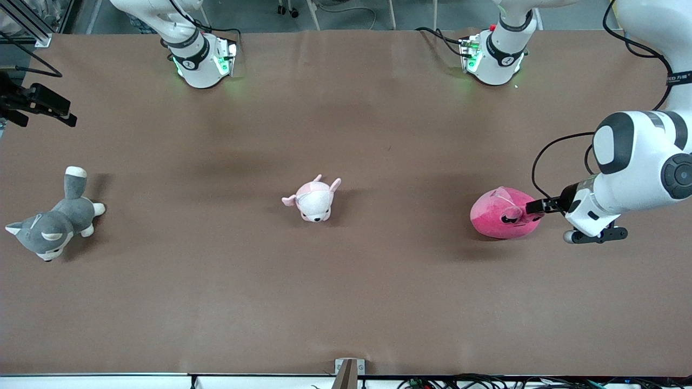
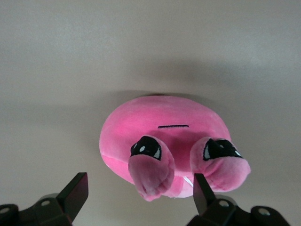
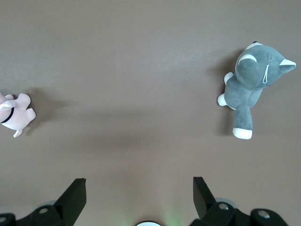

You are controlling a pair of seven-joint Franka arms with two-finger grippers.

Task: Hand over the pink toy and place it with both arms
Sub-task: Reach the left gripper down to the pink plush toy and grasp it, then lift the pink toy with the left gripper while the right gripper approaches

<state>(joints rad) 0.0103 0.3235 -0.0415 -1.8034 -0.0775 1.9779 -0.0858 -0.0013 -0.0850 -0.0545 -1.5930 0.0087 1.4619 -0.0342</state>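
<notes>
The hot-pink toy [image 1: 503,215] lies on the brown table toward the left arm's end. It fills the left wrist view [image 2: 160,127], with dark eyes and two flaps toward the camera. My left gripper [image 1: 535,207] is above it, on the side toward the left arm's end of the table. In its wrist view the gripper [image 2: 140,189] is open, and one flap shows between the fingers without being pinched. My right gripper [image 3: 139,193] is open and empty, high over the table near its own base. It is at the left edge of the front view.
A pale pink-and-white animal plush [image 1: 313,201] lies mid-table and also shows in the right wrist view [image 3: 14,113]. A grey-and-white plush [image 1: 54,222] lies toward the right arm's end and shows there too [image 3: 251,84]. My right gripper [image 1: 38,102] juts in at that end.
</notes>
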